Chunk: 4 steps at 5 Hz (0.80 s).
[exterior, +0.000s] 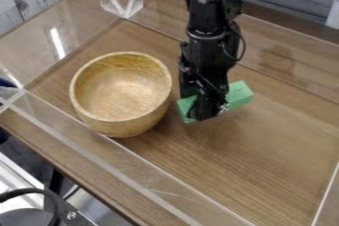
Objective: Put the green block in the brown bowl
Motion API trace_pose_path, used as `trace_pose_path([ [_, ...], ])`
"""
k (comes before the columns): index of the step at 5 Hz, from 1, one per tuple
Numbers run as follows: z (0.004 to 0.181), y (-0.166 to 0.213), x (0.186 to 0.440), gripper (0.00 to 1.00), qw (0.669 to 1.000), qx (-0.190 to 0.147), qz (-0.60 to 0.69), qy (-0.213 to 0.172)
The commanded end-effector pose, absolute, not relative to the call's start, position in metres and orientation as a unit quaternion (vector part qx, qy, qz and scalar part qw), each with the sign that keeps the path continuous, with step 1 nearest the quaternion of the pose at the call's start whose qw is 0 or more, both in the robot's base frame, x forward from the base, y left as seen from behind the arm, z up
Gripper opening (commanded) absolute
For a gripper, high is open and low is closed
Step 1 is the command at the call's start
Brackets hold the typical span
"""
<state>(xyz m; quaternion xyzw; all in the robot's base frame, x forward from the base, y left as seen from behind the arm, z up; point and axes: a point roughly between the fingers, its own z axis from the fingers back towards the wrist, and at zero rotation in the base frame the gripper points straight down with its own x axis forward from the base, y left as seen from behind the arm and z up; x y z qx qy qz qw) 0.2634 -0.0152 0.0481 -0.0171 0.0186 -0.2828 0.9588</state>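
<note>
Right of centre, the gripper [203,104] points straight down with jaws apparently pinched on the green block [228,99], low beside the brown bowl [122,92], presumably for lifting it in.

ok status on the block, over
Tool shut on block, low over the table. Bowl just beside it, empty. Nothing in the way.

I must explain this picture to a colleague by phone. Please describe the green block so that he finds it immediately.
Find the round brown bowl on the wooden table. Just right of it, the black gripper points down, shut on the green block. It is the only bright green thing there.
</note>
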Motion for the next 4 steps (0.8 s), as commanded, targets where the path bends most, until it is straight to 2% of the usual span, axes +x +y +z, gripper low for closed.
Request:
trace_pose_path([
  [1, 0.075, -0.004, 0.267, 0.0, 0.964, -0.002, -0.266, -0.019],
  [3, 0.087, 0.039, 0.258, 0.0, 0.978, 0.008, -0.208, -0.013],
  [4, 0.087, 0.066, 0.252, 0.0, 0.985, 0.009, -0.172, -0.007],
])
